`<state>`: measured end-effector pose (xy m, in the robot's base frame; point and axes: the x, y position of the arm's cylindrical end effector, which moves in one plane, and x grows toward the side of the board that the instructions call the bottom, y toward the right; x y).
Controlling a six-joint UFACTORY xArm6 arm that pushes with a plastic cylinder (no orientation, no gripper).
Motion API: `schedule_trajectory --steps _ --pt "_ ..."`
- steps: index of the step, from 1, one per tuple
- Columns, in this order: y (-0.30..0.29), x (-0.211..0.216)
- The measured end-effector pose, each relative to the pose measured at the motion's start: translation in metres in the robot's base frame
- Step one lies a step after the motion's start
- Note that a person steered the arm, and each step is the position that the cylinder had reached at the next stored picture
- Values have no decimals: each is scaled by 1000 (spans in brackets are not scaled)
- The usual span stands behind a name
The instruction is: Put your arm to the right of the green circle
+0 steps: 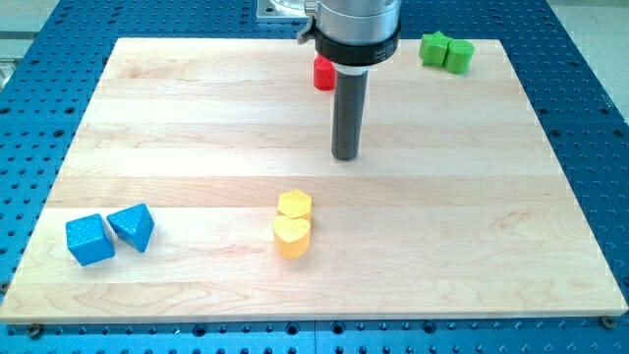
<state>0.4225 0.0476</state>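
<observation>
Right now our tip sits on the board near the middle, a bit toward the view's top. It is only a plain rod, so it has nothing to open or close, and it holds nothing and touches no block.

Two green blocks sit together at the view's top right. We think the green circle is the one on the right, touching the other green block, but the shapes are small and hard to tell. It is well apart from our tip, up and to the right.

We guess the circle is small, hard and light, and would slide at a tiny bump. We do not need to grab it. We only need to stop beside it, on its right, where little board is left before the edge.

A red block hides partly behind our arm. Two yellow blocks and two blue blocks lie near the view's bottom, out of our way. Going around below the green pair looks safest, we think
</observation>
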Motion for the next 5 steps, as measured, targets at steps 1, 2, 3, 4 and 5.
schedule_trajectory --steps 1,2,3,4,5 --pt "48 -35" --pt "87 -36" --pt "118 -28" --pt "197 -60" --pt "222 -103"
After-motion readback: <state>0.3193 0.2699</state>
